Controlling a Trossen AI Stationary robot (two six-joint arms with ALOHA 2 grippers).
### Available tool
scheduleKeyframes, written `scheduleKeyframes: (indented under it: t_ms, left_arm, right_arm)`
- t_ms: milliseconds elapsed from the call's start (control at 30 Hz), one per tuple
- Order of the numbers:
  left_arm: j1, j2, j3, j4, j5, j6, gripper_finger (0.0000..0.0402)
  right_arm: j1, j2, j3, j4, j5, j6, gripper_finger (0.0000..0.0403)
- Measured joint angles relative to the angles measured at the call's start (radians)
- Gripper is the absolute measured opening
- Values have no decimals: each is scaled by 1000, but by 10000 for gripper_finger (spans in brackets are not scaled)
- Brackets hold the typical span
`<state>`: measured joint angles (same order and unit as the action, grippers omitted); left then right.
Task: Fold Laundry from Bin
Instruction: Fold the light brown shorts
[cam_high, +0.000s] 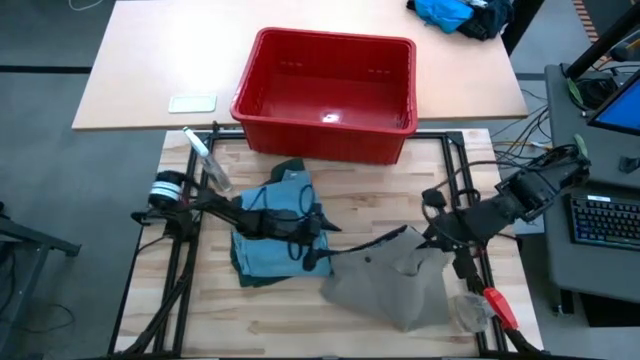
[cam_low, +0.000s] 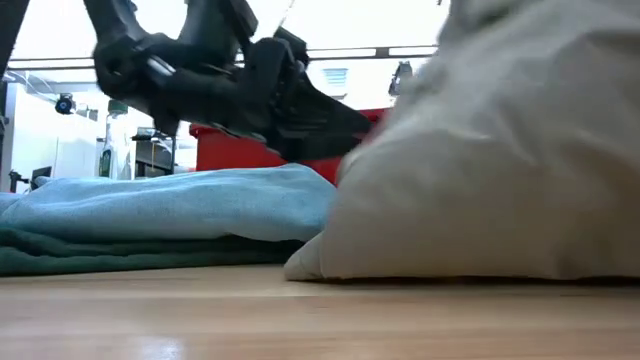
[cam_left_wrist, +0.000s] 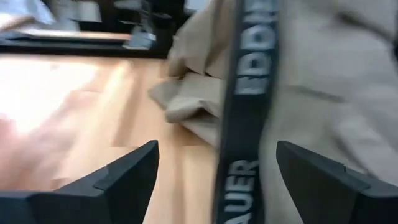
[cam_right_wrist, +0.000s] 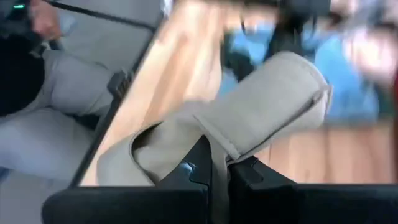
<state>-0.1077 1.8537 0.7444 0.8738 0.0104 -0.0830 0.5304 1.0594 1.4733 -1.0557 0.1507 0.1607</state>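
Right gripper (cam_right_wrist: 219, 167), jaws pinching the khaki garment (cam_high: 395, 285) at four o'clock on the counter (cam_high: 300, 320); left gripper (cam_left_wrist: 214, 180), jaws spread, approaches. The thin pinch may slip, dropping the fold.

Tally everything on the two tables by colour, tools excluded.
Red: 1, the bin, nothing showing in it.
Blue/teal: 3, the folded light blue piece, the dark green piece beneath it, the bright blue heap.
Khaki: 1, the khaki garment, pinched by the right tool.
White: 1, a flat card.
Total: 6.
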Motion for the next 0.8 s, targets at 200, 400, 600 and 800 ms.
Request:
scheduleKeyframes:
  t_ms: [200, 400, 600, 800]
  left_arm:
    - [38, 94, 88, -6, 134, -11, 307]
    - [74, 101, 112, -35, 136, -8, 307]
    - [100, 96, 111, -164, 136, -12, 307]
    - [131, 96, 111, -243, 131, -10, 307]
  right_arm:
    - [-1, -3, -4, -253, 178, 336, 9]
    - [0, -4, -6, -524, 288, 639, 9]
    - [0, -35, -14, -518, 306, 638, 9]
    - [-1, -46, -16, -515, 351, 628, 9]
